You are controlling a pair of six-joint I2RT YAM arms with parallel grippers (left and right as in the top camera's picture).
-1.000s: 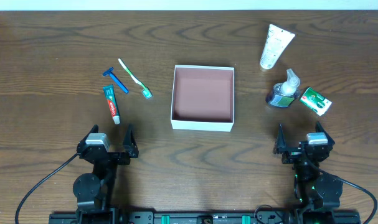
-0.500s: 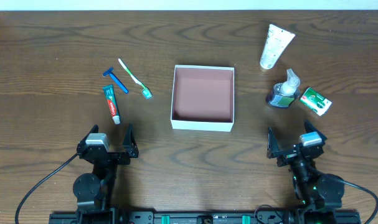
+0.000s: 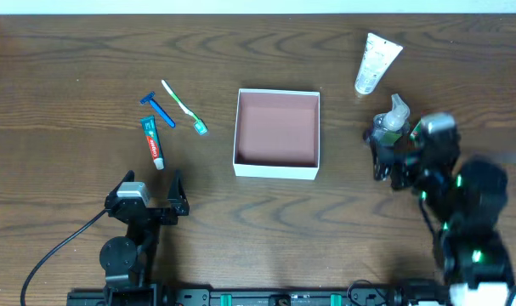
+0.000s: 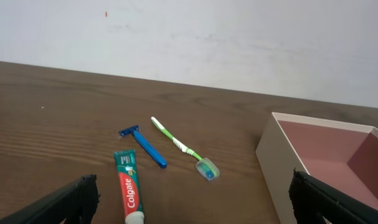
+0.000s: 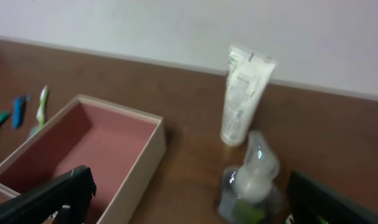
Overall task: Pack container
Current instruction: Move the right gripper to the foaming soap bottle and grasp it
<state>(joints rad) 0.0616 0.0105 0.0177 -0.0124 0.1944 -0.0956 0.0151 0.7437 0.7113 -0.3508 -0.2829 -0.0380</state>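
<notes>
The container (image 3: 275, 168) is a shallow square box with white walls and a reddish-brown floor, empty, at the table's middle; it shows in the left wrist view (image 4: 282, 168) and the right wrist view (image 5: 139, 162). My right gripper (image 3: 399, 166) is open and hovers just in front of the clear pump bottle (image 3: 388, 121), which lies between its fingers in the right wrist view (image 5: 251, 180). A white tube (image 3: 376, 62) lies behind the bottle (image 5: 243, 93). My left gripper (image 3: 149, 202) is open and empty, near the front edge. The toothpaste (image 4: 129, 194), blue razor (image 4: 146, 145) and green toothbrush (image 4: 182, 148) lie ahead of it.
A green box (image 3: 421, 127) is mostly hidden under my right arm. The toothpaste (image 3: 153, 141), razor (image 3: 159, 109) and toothbrush (image 3: 183, 106) lie left of the container in the overhead view. A pale wall runs along the table's far edge.
My right arm has moved forward from the front edge to the pump bottle, now covering most of the green box. The left arm has not moved.
</notes>
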